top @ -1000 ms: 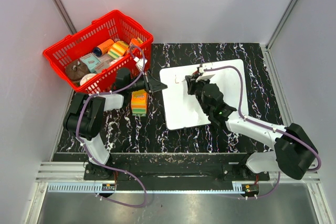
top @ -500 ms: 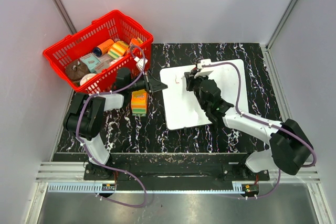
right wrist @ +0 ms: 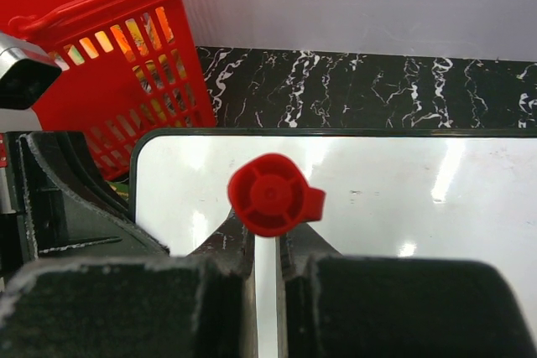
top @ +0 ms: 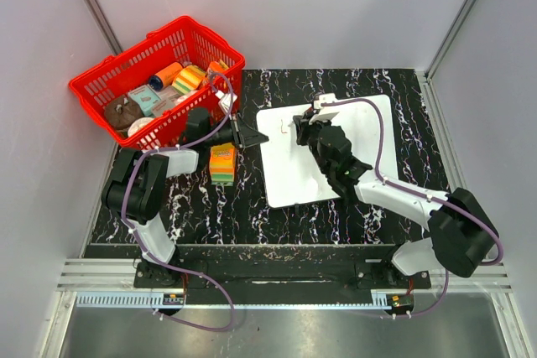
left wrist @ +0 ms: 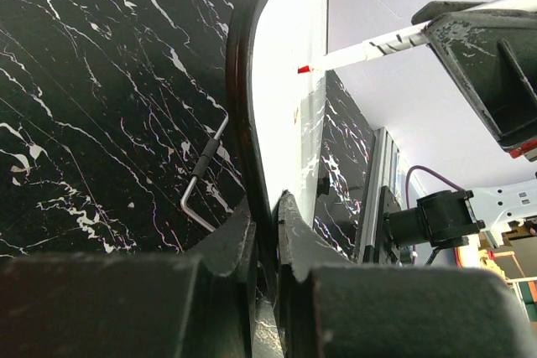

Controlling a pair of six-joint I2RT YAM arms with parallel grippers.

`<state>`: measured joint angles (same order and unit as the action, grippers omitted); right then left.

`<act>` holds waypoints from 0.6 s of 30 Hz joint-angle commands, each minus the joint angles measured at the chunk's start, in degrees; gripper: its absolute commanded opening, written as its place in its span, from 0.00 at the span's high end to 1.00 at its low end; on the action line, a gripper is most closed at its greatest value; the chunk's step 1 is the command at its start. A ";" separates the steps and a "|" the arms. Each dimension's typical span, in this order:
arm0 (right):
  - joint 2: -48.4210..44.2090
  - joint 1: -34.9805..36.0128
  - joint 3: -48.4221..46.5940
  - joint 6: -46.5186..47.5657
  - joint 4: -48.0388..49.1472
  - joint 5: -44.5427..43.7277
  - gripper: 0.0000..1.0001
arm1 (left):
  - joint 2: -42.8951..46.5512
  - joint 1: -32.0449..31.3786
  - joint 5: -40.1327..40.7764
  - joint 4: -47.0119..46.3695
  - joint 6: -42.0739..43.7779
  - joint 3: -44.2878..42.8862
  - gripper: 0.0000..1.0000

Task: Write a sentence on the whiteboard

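Far left corner of the table (top: 403, 94): red basket (top: 109, 81), packed with small goods. Just beside its near right side, on the black marbled top, a striped block (top: 222, 163) in yellow, orange and green. Next to the right, the left gripper (top: 258, 137), nipped almost fully closed on the left edge of the whiteboard (top: 289, 169), rim clamped between both fingers (left wrist: 243, 241). Beside that edge in the left wrist view, a small bent metal rod with a dark sleeve lying on the table. Whiteboard held up over the middle of the table, slightly turned, its far right corner toward the back edge. Of the sentence (top: 285, 130), only a small red L near the board's far left corner. Over the far half of the board, the right gripper (top: 312, 126), squeezed tight on a white pen (left wrist: 369, 46) with a red cap (right wrist: 270, 194). Red tip at or just off the board's surface, contact impossible to judge.
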<state>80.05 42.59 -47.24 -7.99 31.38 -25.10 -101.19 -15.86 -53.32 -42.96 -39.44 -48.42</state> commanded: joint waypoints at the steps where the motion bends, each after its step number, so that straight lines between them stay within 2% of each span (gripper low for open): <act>1: 0.63 -0.40 -1.71 -0.80 0.18 2.25 1.00 | 0.46 -1.28 2.26 1.30 10.00 -0.79 1.00; 18: -1.48 -0.49 1.89 -0.89 -2.28 2.87 1.00 | 0.29 -1.37 2.34 2.00 10.35 -1.15 1.00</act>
<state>80.07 42.52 -46.81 -8.82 30.57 -22.41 -101.19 -15.86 -53.15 -41.65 -38.98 -48.75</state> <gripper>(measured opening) 0.085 0.116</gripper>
